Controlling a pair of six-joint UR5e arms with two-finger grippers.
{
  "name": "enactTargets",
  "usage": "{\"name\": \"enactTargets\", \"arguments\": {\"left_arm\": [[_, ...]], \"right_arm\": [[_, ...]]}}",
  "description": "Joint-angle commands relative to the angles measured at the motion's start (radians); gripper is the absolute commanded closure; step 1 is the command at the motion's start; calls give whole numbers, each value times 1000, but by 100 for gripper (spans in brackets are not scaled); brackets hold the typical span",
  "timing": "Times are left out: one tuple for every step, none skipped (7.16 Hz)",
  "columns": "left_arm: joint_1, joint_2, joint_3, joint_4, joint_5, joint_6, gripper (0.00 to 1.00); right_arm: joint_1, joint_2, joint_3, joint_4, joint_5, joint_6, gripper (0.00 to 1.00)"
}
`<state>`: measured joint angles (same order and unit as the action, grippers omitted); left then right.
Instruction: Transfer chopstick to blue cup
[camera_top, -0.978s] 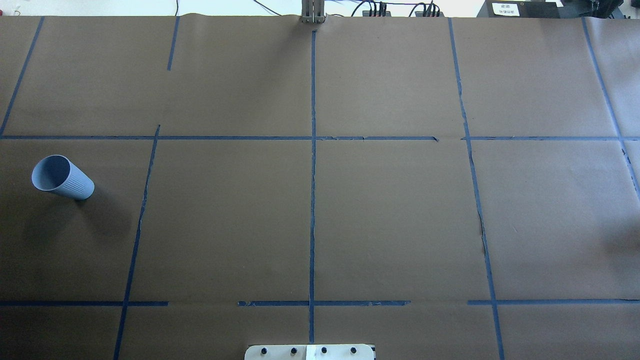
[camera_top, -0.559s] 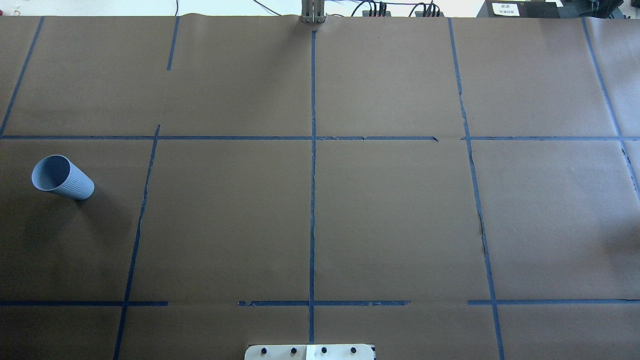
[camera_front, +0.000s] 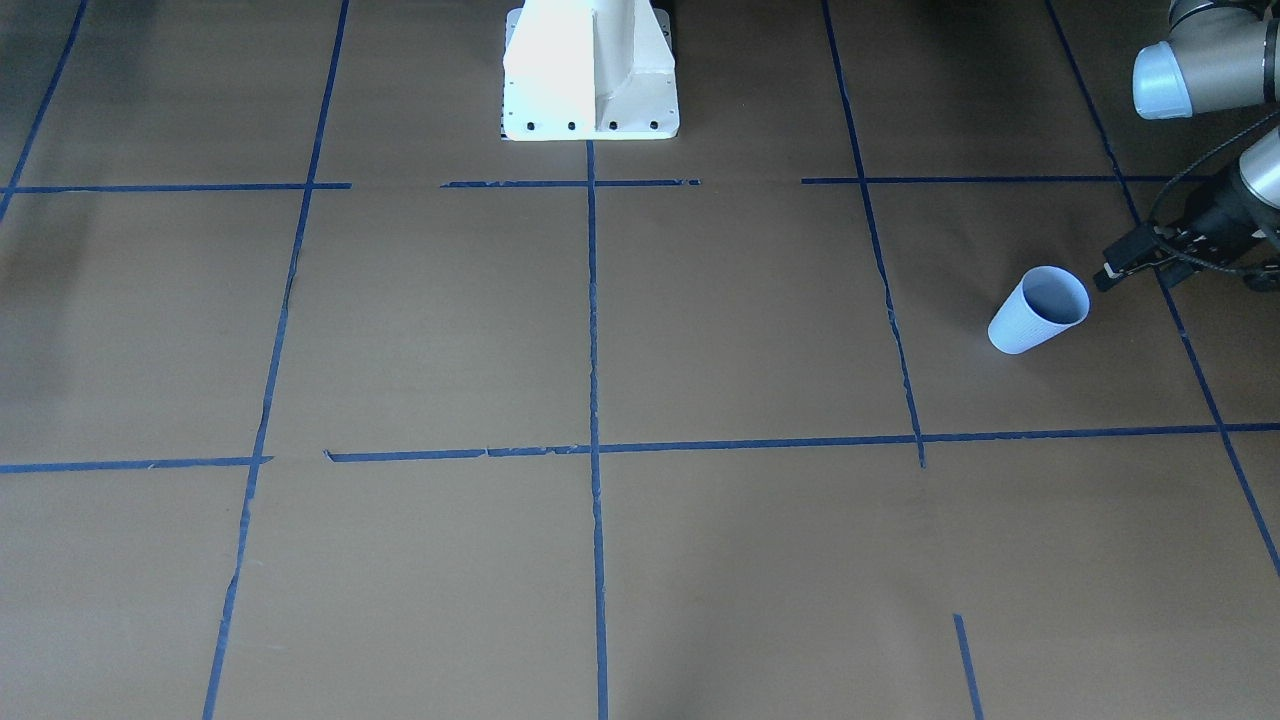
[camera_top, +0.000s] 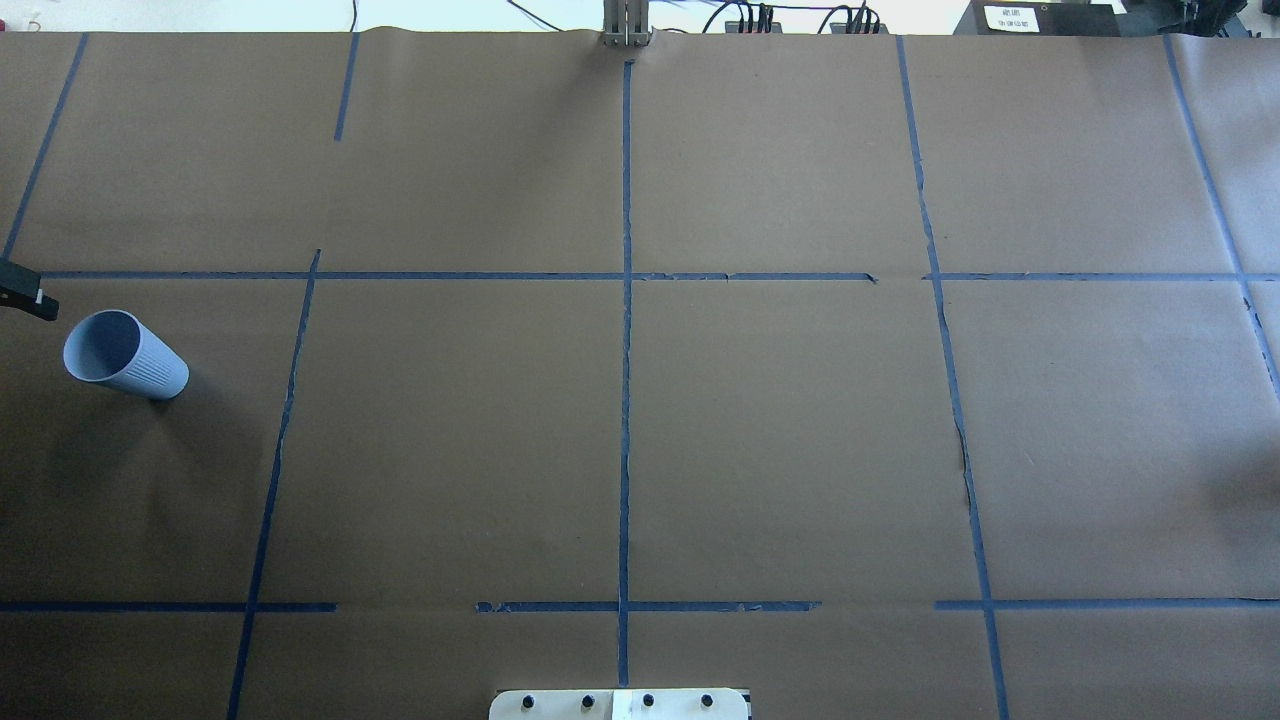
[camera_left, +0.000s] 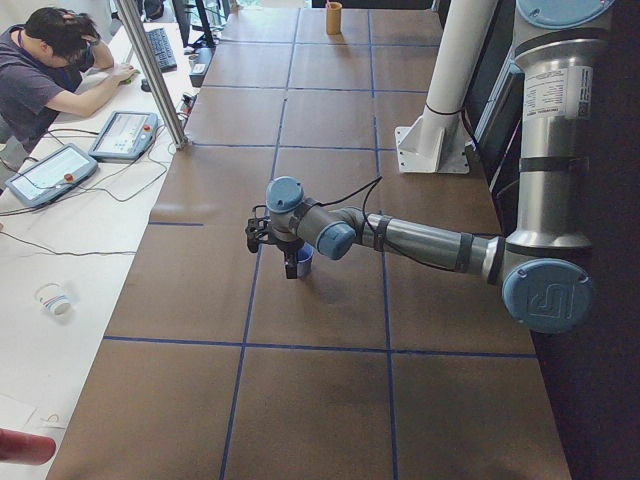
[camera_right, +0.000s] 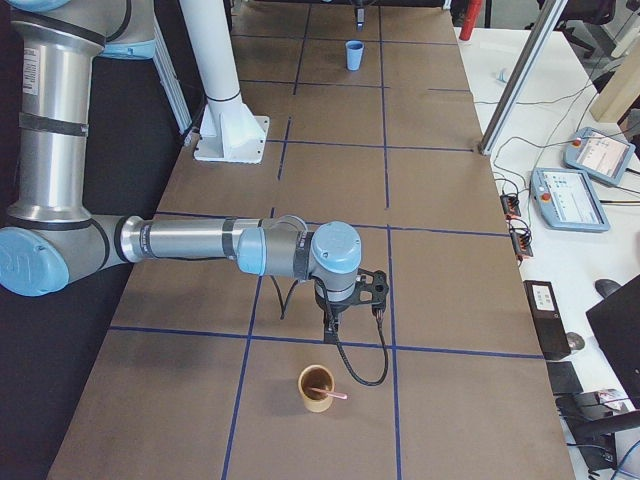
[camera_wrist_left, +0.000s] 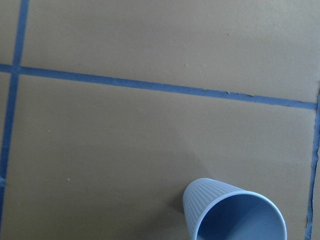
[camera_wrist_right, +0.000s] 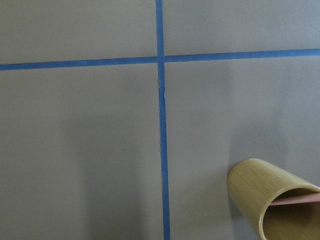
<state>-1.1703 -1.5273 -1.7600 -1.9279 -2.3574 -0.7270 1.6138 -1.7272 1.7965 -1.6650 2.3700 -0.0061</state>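
Observation:
The pale blue ribbed cup (camera_top: 125, 355) stands upright at the table's left end, also in the front view (camera_front: 1038, 310) and the left wrist view (camera_wrist_left: 235, 212); it is empty. My left gripper (camera_front: 1108, 272) hovers just beside it, its tip at the overhead view's edge (camera_top: 28, 296); it is open. A pinkish chopstick (camera_right: 330, 394) lies inside a bamboo cup (camera_right: 317, 388) at the right end, also in the right wrist view (camera_wrist_right: 296, 200). My right gripper (camera_right: 333, 325) hangs close behind that cup; it is open.
The white robot pedestal (camera_front: 590, 70) stands mid-table at the near edge. Blue tape lines (camera_top: 625, 350) cross the brown paper. A metal post (camera_left: 150, 70), teach pendants (camera_right: 600, 155) and a seated operator (camera_left: 50, 60) are along the far side.
My left gripper's tip has come into the overhead view at the left edge, just above the blue cup. The cup has not moved.

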Motion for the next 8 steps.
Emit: {"name": "enactTargets", "arguments": {"left_arm": [[55,-10,27,-22,27,-6,0],[78,-13,36,-25,38,-6,0],[86,-17,48,-25,38,-6,0],[110,-30,65,-25,41,-6,0],[116,-31,66,-25,62,-6,0],[116,-31,66,-25,67,-17,19],[116,-33,66,-25,70,-32,65],[116,-33,66,-32,73,-31,84]], "right_arm": [[0,-2,1,1,0,0,0],[0,-5,1,1,-2,-5,0],[2,-6,1,1,-2,-5,0],[2,-6,1,1,-2,-5,0],[2,-6,0,1,-2,-5,0],[2,-6,0,1,-3,-5,0],[2,-6,0,1,-2,-5,0],[2,-6,-2,-1,-2,-5,0]]}}
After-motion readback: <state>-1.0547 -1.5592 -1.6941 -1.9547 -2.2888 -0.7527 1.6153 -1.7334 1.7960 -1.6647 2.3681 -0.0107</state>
